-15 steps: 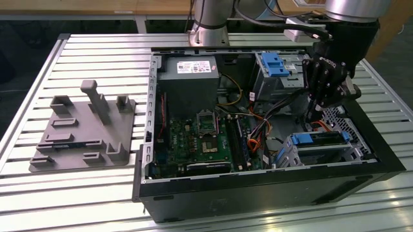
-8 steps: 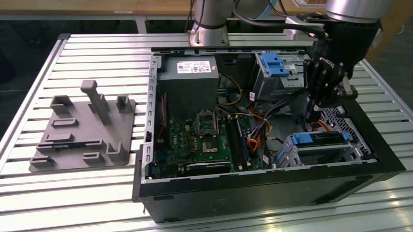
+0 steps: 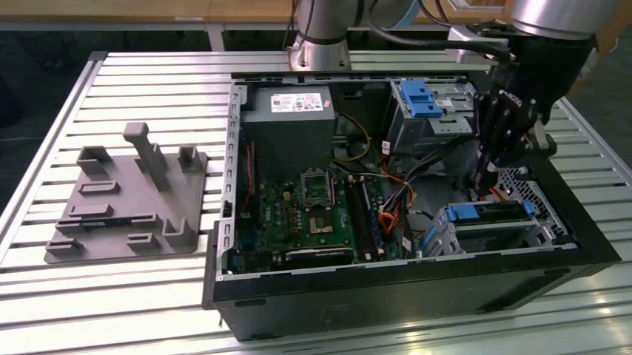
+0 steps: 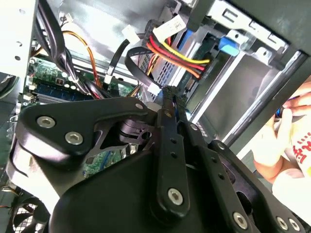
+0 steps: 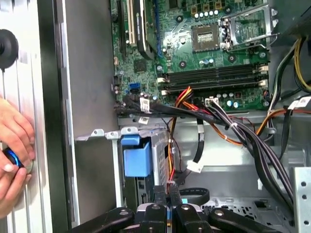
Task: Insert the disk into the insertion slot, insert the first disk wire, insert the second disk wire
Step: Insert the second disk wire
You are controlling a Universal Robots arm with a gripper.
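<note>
Wire-insertion step, as we judge it: the gripper [image 5: 167, 190] has its fingers pressed together on a thin cable end [image 4: 168, 92]; just beyond sits the disk [image 3: 491, 213], already in the insertion slot [image 3: 538, 194]; we need exact alignment with its connector

— What sits closest to your claw [image 5: 168, 194]?
— Its two black fingers [image 5: 160, 193] are pressed together on a thin black wire [image 5: 170, 160], which runs up from the tips.
— And beside it?
— A blue latch [image 5: 136, 156] on the silver drive cage [image 5: 158, 145], just off the fingertips. Farther beyond lies the green motherboard [image 5: 194, 43]; a person's hand [image 5: 13, 150] rests well off to the side.
</note>
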